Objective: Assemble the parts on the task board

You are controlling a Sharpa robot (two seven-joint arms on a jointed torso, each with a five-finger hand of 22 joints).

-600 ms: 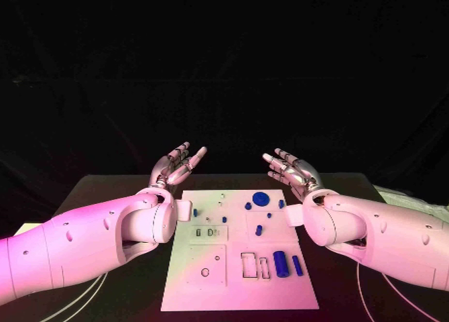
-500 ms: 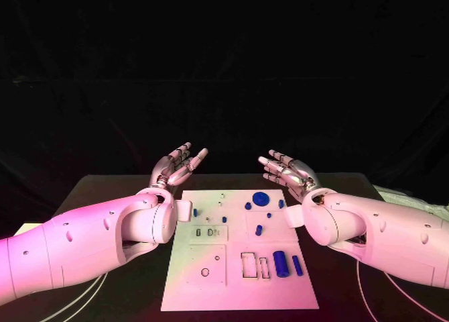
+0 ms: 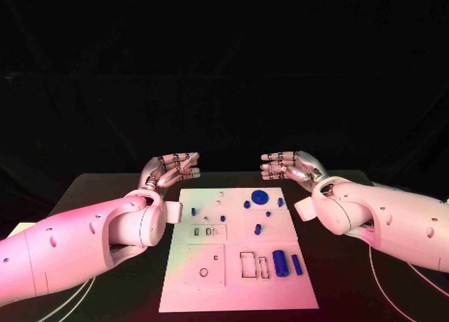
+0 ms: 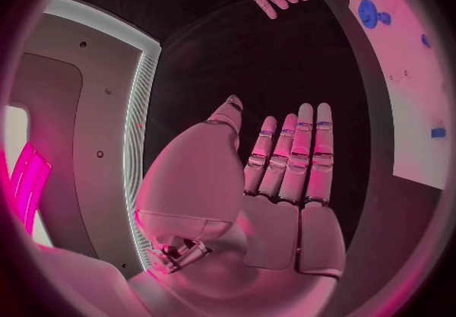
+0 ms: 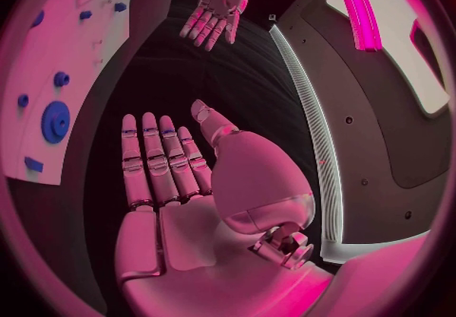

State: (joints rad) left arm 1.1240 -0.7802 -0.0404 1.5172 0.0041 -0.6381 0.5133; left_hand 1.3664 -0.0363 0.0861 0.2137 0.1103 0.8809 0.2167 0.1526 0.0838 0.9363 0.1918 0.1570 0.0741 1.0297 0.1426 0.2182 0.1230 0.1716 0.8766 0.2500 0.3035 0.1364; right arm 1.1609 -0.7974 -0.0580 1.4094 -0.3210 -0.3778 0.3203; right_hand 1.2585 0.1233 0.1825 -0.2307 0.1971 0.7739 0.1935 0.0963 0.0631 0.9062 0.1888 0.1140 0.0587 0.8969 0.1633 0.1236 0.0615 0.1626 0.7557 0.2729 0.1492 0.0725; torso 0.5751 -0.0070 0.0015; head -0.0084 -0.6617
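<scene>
Both hands are held palms inward beyond the task board [image 3: 239, 268]; left hand [image 3: 171, 168], right hand [image 3: 290, 166] empty, fingers extended.

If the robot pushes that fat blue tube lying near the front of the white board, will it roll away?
Probably. The fat blue tube looks round and lies on its side on the flat task board, so a sideways nudge could roll it. It looks stiff and probably light.

Task board [image 3: 191, 268] unobstructed from above, both robot hands beyond its far edge
</scene>
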